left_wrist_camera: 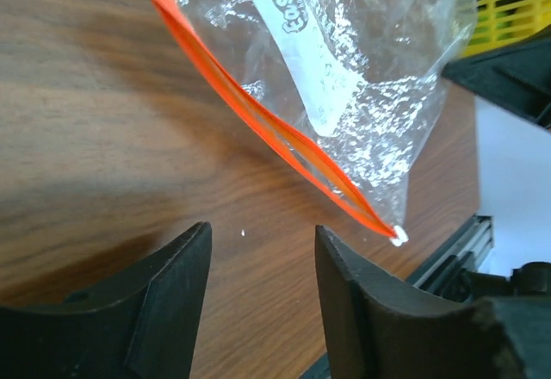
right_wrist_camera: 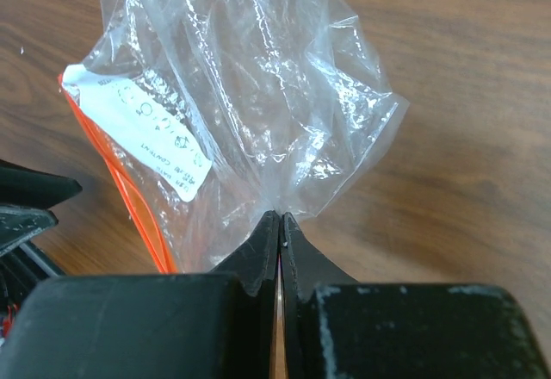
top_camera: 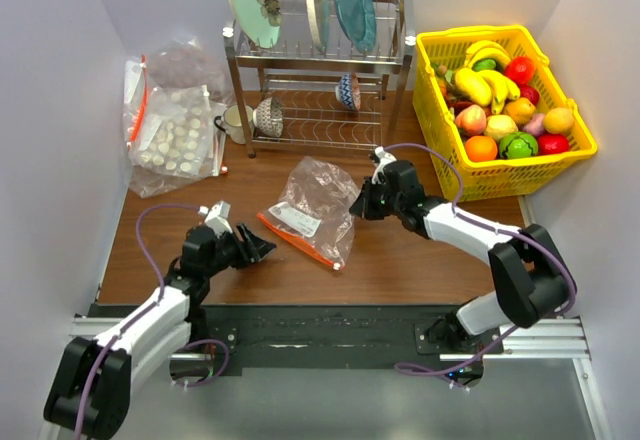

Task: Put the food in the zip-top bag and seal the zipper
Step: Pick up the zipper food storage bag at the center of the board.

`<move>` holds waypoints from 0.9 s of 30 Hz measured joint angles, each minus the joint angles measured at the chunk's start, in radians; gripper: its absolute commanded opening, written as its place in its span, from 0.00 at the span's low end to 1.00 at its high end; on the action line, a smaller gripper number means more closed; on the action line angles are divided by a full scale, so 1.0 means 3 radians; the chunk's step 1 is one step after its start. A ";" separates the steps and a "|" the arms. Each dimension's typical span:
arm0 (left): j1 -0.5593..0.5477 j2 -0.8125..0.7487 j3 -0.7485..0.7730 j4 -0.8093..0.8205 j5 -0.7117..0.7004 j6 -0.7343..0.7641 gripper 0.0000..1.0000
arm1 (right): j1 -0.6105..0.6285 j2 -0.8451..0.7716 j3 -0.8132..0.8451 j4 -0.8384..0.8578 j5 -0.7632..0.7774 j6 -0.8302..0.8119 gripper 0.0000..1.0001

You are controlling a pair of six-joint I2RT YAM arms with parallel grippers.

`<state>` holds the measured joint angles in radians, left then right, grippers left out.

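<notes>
Table [top_camera: 400, 260]: brown wood with a smooth, flat top. It lies under both your hands.
Basket [top_camera: 520, 175]: yellow plastic with a wall full of holes. It sits past your right hand, off to its right side.
Zip-top bag [top_camera: 315, 205]: clear, thin and crinkly, and it looks empty. It is held up over the table between your two hands. I think it is very light and floppy, so it may slide or fold when you push it.
Right hand [right_wrist_camera: 281, 220]: the fingers are pressed together, pinching the thin plastic at the bag's end away from the zipper.
Left hand [left_wrist_camera: 263, 241]: the fingers are spread with nothing between them. The bag's mouth is just in front of it.
Food [top_camera: 481, 148]: round, hard-looking toy fruits, all in the basket, well apart from your left hand. They look smooth, so squeeze each one around its middle.
Zipper [left_wrist_camera: 258, 116]: a thin orange-red strip, a little open in the middle. It looks stiffer than the plastic, so I think one lip is the best place to hold.
Label [left_wrist_camera: 314, 60]: a white paper strip on the bag.
</notes>
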<state>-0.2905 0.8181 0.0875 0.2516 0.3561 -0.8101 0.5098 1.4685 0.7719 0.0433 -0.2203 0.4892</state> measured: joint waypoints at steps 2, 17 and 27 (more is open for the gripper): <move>-0.0008 -0.0120 -0.0122 0.0112 0.0004 -0.0168 0.53 | 0.0001 -0.0097 -0.0121 0.0036 0.0014 0.0046 0.00; -0.0118 0.0922 -0.0139 0.1119 -0.0034 -0.0627 0.45 | 0.0003 -0.0340 -0.0473 0.0215 0.0075 0.0268 0.00; -0.0352 0.1302 -0.0139 0.1481 -0.0206 -0.0671 0.40 | 0.0003 -0.0434 -0.0521 0.0291 0.0072 0.0369 0.00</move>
<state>-0.3962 1.2087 0.0460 0.6960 0.2943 -1.0115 0.5106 1.3384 0.6155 0.1307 -0.1986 0.5999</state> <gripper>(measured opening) 0.402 0.008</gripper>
